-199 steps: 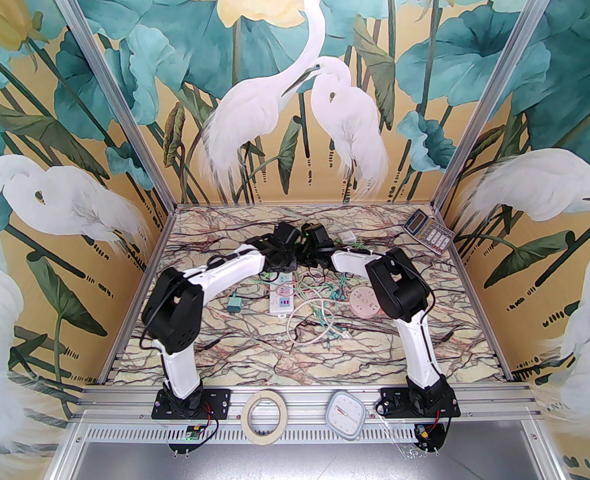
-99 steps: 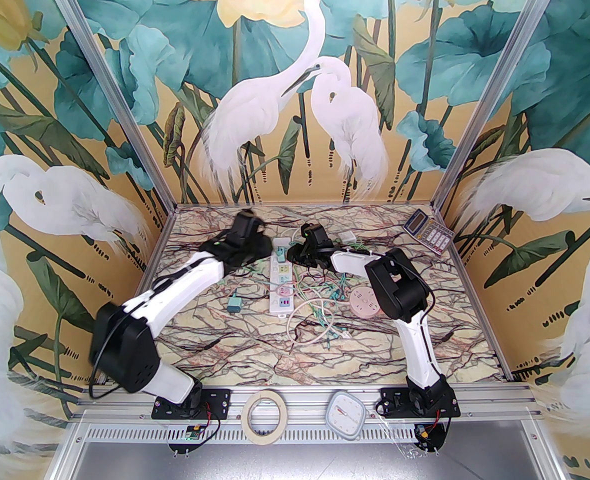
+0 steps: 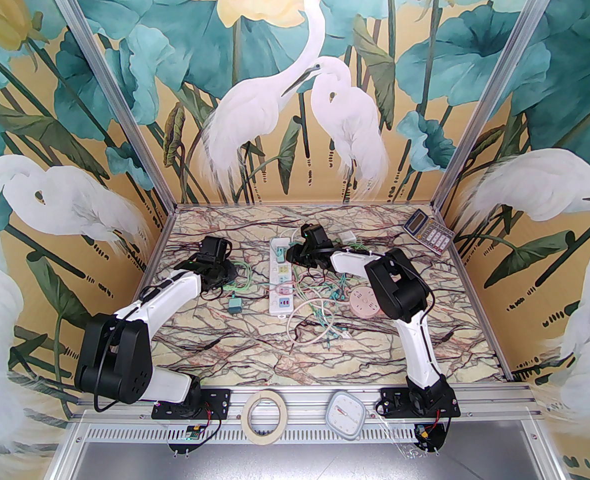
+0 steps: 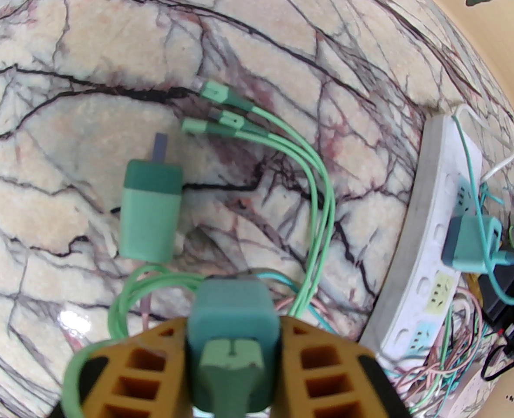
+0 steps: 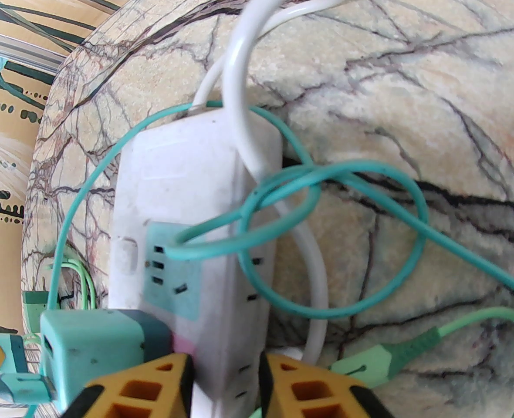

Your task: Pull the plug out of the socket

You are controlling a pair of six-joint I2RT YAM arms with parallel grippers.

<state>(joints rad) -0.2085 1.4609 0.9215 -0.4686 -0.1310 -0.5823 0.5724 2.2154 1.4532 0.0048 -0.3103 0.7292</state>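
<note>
The boxy plastic charger plug (image 4: 233, 316) is two-tone teal, the long power strip (image 5: 183, 176) white, the marbled tabletop (image 4: 65, 37) cream with dark veins.

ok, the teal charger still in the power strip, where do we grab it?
Pinch the teal charger across two opposite flat sides of its boxy body. Come from above, clear of the cable at its outer end: it stands up off the flat-lying power strip, so it likely pulls straight up.
</note>
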